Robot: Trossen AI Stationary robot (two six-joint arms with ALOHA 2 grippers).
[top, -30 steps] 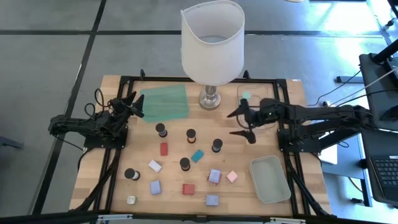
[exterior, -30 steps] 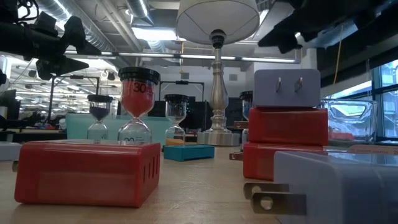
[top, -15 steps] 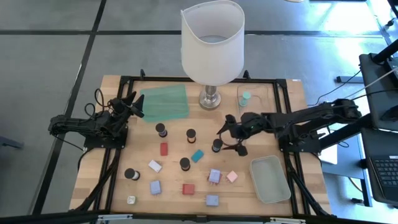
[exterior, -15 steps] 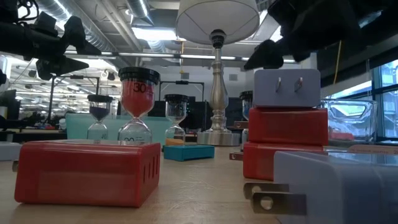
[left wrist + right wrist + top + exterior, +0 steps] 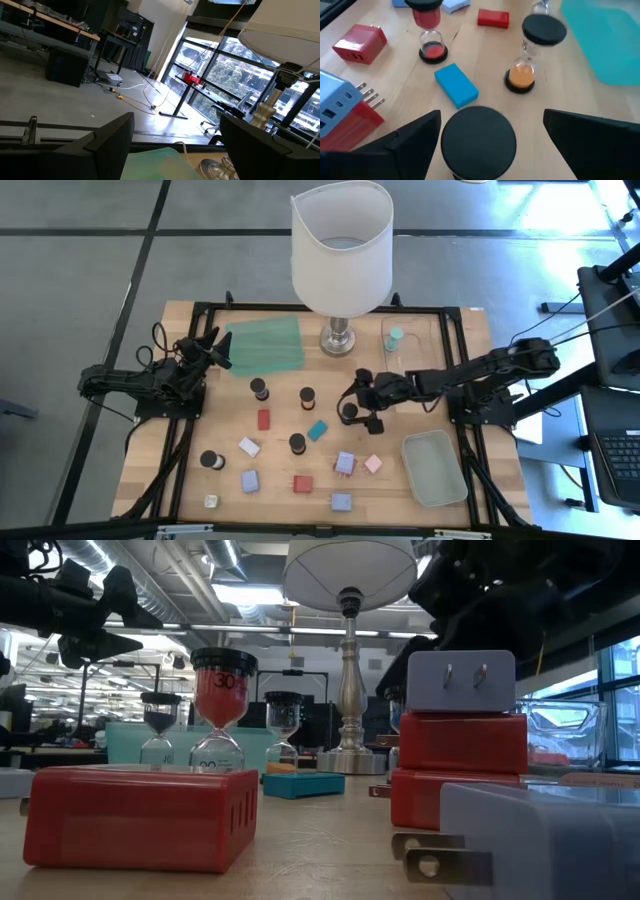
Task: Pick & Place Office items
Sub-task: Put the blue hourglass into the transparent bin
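1. The right tool (image 5: pixel 356 407) hangs over the middle of the wooden desk (image 5: pixel 440 514), its two dark fingers spread wide and holding nothing. In the right wrist view the round black cap of a small hourglass timer (image 5: pixel 478 134) fills the gap between those fingers, so the timer stands directly ahead of the tool and centred in its mouth.
2. From above, that black-capped timer (image 5: pixel 348 412) stands upright, its long axis vertical, with the tool's fingers to either side of it. Whether a finger already touches it cannot be told.
3. The judgement follows that the coming move is a straight close on the timer; the fingers need only come together, with no sideways correction visible as needed.
4. Just beyond the timer in the wrist view lies a flat bright-blue block (image 5: pixel 456 85), then an orange-sand hourglass (image 5: pixel 521 76) and a red-sand hourglass (image 5: pixel 432 46), both upright and apart from the tool.
5. The right arm is clearly the nearer one. The left tool (image 5: pixel 212 346) waits at the desk's far left by the green mat (image 5: pixel 264 345), fingers spread and empty, well apart from the timer.
6. A clear plastic tray (image 5: pixel 434 469) lies near the right arm.
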